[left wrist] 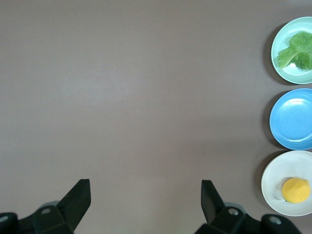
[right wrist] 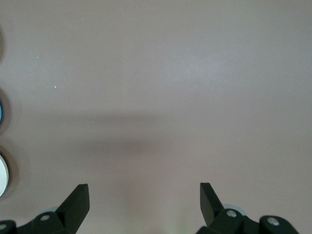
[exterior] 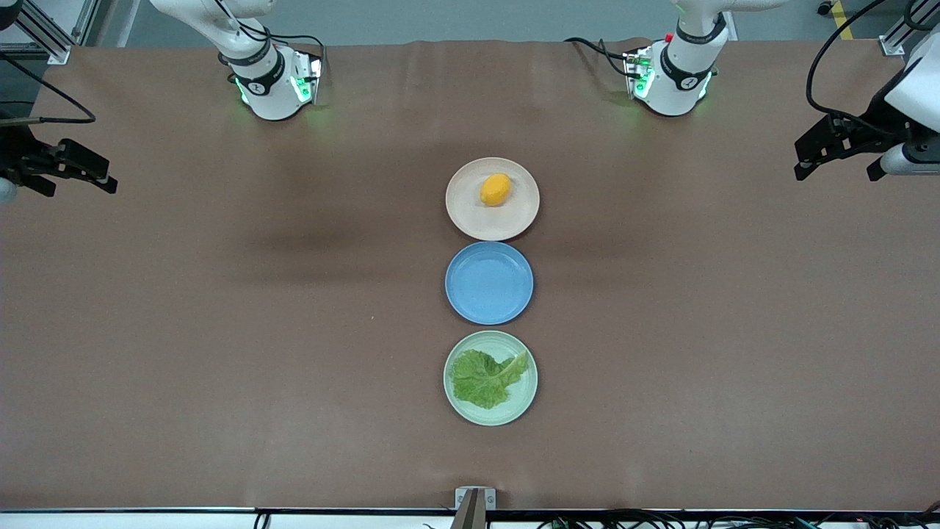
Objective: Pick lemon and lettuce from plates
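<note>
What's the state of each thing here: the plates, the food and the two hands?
Lemon: lying on the beige plate.
Lettuce: lying flat on the green plate.
Blue plate: empty, between the other two.
Left hand: open, empty, over bare table.
Right hand: open, empty, over bare table.

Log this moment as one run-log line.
lemon on beige plate | lettuce on green plate | left gripper open over bare table, waiting | right gripper open, waiting
</note>
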{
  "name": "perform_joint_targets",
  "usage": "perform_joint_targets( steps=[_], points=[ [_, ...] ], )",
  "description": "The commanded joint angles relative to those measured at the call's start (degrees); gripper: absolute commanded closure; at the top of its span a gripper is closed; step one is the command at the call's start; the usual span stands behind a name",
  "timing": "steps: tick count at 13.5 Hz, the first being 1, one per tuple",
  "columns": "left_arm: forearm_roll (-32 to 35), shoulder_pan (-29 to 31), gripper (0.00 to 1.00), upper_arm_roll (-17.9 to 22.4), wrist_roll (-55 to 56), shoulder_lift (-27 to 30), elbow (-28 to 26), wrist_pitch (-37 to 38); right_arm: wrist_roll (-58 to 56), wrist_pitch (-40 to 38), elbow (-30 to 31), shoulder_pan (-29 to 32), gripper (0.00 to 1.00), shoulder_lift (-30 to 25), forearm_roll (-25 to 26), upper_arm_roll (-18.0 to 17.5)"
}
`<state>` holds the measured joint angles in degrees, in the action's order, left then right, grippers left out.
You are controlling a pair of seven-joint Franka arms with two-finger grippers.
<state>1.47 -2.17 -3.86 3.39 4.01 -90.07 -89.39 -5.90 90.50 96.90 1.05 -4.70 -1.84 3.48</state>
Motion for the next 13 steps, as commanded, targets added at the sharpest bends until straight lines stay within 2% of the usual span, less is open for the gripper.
perform_joint_targets(
  steps=[1, 4, 7, 10, 13],
  points=[
    [0.5, 0.1, 0.0, -0.3, 0.0, -0.8, 1.5, 0.2, -0.4, 0.1, 2.0, -0.1, 0.0, -2.1, 0.1, 0.1],
    [0.6, 0.1, 0.0, -0.3, 0.0, -1.8, 1.5, 0.2, -0.2, -0.3, 1.8, -0.1, 0.0, -2.0, 0.1, 0.1],
    [0.8, -1.0, 0.0, -0.8, 0.0, -10.3, 8.3, 0.1, 0.3, -1.8, 0.7, 0.1, 0.0, -1.9, 0.0, 0.2],
    [0.7, -4.6, 0.0, -1.2, 0.3, -19.7, 13.8, -1.8, -0.2, -2.6, -1.8, 0.4, 0.0, -1.2, 0.0, 0.4],
    [0.6, -8.4, 0.0, -1.4, 0.4, -25.3, 13.8, -8.8, -0.1, -1.9, -2.3, 0.8, 0.0, 0.4, 0.1, 0.5]
  ],
)
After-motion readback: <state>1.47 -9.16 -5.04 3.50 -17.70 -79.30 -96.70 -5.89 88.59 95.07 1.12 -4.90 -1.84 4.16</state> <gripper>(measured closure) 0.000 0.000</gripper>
